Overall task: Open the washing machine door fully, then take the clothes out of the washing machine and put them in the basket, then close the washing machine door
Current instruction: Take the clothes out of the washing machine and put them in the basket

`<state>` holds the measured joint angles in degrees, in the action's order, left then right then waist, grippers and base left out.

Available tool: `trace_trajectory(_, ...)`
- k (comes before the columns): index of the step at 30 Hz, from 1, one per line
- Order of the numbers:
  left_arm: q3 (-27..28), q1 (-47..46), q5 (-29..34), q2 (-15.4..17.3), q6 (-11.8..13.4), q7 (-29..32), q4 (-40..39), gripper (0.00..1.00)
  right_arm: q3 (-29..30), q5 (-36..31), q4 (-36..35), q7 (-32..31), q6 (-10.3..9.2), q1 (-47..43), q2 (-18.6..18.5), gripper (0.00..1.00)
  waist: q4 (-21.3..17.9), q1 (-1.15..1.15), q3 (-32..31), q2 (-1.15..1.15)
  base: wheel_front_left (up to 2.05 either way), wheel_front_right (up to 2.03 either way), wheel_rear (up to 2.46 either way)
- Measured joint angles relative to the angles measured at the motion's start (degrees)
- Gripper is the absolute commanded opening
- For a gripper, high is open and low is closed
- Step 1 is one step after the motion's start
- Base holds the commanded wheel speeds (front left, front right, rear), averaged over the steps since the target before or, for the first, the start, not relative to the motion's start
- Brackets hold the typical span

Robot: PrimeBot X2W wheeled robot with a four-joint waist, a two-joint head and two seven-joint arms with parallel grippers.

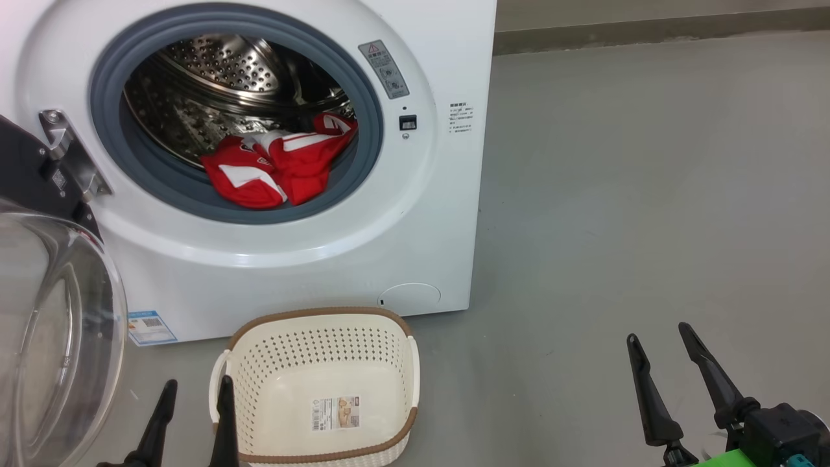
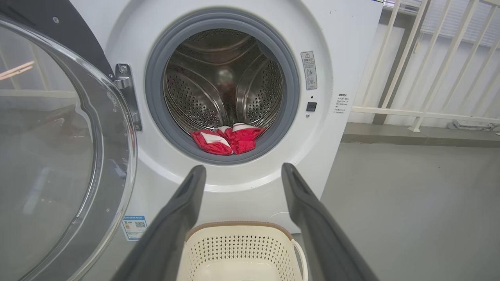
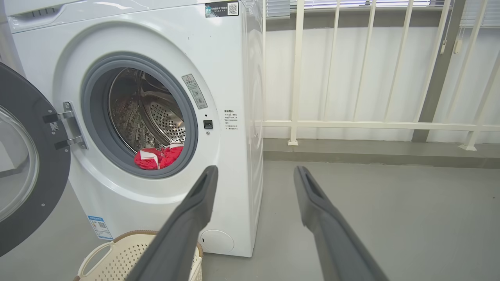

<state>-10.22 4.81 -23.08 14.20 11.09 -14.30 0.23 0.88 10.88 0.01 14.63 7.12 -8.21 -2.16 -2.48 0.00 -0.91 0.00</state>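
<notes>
Gleaming perforated drum [image 1: 220, 71] cradling crumpled clothes [image 1: 272, 172]

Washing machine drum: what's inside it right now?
Red-and-white clothes bunched at the front bottom of the drum, against the grey seal. The rest of the steel wall looks bare. Anything under the bunch is hidden.

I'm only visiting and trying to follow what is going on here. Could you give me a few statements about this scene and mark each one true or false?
1. The washing machine door is swung open. True.
2. The clothes are already in the basket. False: they lie in the drum of the washing machine, and the basket holds none.
3. The left gripper and the right gripper are both open and hold nothing. True.
4. The clothes are blue. False: they are red with white.
5. The basket stands on the floor in front of the washing machine. True.
</notes>
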Motion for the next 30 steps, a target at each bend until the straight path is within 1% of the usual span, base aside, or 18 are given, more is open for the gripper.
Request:
trace_trajectory(13,1.05,1.1,1.27,-0.6,0.15,0.0,0.01,1.0,0.03,0.2,0.21,0.0,0.0,-0.96,0.03,1.0,0.23,0.0,-0.79,0.0,0.09,-0.09,0.0)
trace_trajectory(24,1.09,1.23,1.33,-0.64,0.73,0.0,-0.32,1.0,-0.16,0.54,0.56,0.0,0.0,-0.96,0.03,1.0,-0.11,0.0,-0.73,0.0,1.16,-1.16,0.0)
trace_trajectory(30,0.68,1.22,0.74,-0.82,-0.1,0.0,-1.1,1.0,-0.05,0.63,0.63,0.0,0.0,-0.94,0.04,1.0,0.19,0.0,-0.54,0.0,0.64,-0.64,0.0)
